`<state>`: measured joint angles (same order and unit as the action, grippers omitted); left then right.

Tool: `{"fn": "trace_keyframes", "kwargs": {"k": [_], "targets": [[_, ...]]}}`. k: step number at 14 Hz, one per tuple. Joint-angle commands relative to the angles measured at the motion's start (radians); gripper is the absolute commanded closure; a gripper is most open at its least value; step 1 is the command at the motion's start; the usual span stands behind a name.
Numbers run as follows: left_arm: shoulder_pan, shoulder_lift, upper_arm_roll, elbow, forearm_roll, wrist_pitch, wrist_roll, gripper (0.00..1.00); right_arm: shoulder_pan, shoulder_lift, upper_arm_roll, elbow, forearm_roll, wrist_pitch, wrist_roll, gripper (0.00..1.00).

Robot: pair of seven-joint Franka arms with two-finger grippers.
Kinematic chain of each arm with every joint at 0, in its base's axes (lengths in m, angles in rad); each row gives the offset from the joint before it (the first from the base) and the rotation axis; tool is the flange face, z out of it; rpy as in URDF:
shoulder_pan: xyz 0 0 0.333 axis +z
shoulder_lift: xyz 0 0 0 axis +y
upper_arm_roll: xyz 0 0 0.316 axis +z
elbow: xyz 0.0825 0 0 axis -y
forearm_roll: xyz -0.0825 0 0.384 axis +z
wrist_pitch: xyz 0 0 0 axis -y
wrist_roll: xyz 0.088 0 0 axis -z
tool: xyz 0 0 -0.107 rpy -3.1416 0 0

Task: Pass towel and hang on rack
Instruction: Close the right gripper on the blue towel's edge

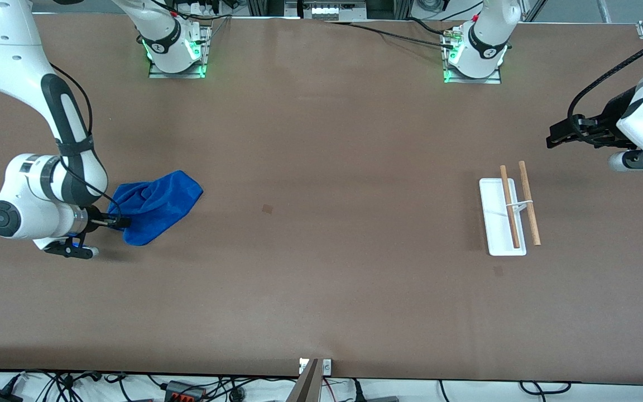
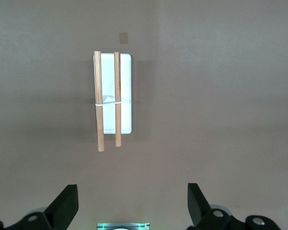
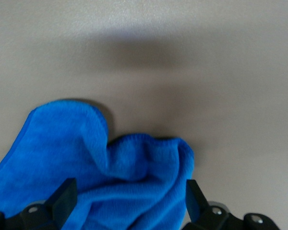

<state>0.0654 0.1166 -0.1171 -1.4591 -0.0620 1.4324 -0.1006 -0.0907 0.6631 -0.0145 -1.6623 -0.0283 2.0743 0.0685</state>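
A crumpled blue towel (image 1: pixel 157 204) lies on the brown table toward the right arm's end. My right gripper (image 1: pixel 116 221) is low at the towel's edge, open, with its fingers on either side of the cloth; in the right wrist view the towel (image 3: pixel 101 177) fills the gap of the gripper (image 3: pixel 129 199). The rack (image 1: pixel 510 212), with a white base and two wooden rods, stands toward the left arm's end. My left gripper (image 1: pixel 557 137) waits open and empty in the air near the rack. The left wrist view shows the rack (image 2: pixel 113 100) ahead of the gripper (image 2: pixel 132 201).
The two arm bases (image 1: pixel 176 53) (image 1: pixel 473 56) stand along the table edge farthest from the front camera. A small dark mark (image 1: pixel 267 209) lies mid-table. A metal bracket (image 1: pixel 315 368) sits at the table edge nearest the front camera.
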Motion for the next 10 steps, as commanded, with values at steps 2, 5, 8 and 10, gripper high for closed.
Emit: {"fn": "trace_keyframes", "kwargs": {"k": [2, 5, 8, 10], "targets": [[0.001, -0.005, -0.001, -0.001, -0.002, -0.013, 0.019, 0.00, -0.015, 0.026, 0.008, 0.012, -0.002, 0.024, -0.003, 0.00], [-0.003, -0.005, -0.001, -0.001, -0.002, -0.013, 0.019, 0.00, -0.021, 0.047, 0.008, 0.012, -0.007, 0.072, -0.007, 0.00], [-0.001, -0.005, -0.001, -0.003, -0.002, -0.013, 0.019, 0.00, -0.024, 0.058, 0.008, 0.012, -0.009, 0.083, -0.032, 0.11], [-0.004, -0.005, -0.001, -0.003, -0.002, -0.015, 0.019, 0.00, -0.026, 0.064, 0.008, 0.012, -0.009, 0.081, -0.042, 0.19]]}}
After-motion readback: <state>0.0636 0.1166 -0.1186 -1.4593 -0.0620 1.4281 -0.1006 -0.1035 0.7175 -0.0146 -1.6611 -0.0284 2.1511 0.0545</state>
